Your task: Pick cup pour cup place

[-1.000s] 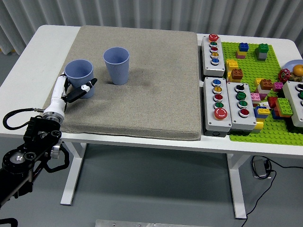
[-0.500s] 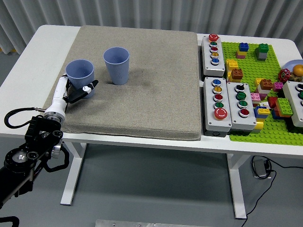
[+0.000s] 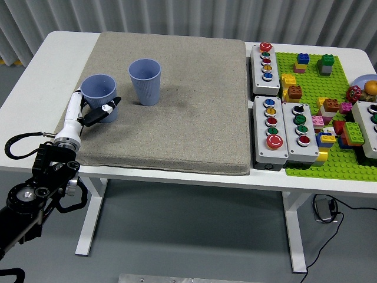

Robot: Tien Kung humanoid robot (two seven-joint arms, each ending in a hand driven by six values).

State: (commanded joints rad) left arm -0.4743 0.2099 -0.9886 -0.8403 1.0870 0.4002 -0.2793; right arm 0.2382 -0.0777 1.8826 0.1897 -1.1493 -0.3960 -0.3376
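Two blue plastic cups stand upright on the grey mat (image 3: 177, 118). The left cup (image 3: 98, 93) is near the mat's left edge, and the right cup (image 3: 145, 79) stands a little further back and to its right. My left hand (image 3: 97, 111), white with dark fingertips, reaches in from the lower left. Its palm lies against the left cup's left side, and a finger (image 3: 109, 107) crosses the front of the cup's lower part. The cup's base rests on the mat. I can see into both cups. My right arm is out of view.
Right of the mat stand three grey button boxes (image 3: 270, 130). Beyond them lies a green baseplate (image 3: 330, 159) with several loose bricks. Another box (image 3: 368, 127) and a plate (image 3: 365, 82) sit at the right edge. The mat's left edge is close to my hand.
My left hand shifted slightly at the left cup's base, its finger staying across the front. The cup has hardly moved, and the right cup has not moved.
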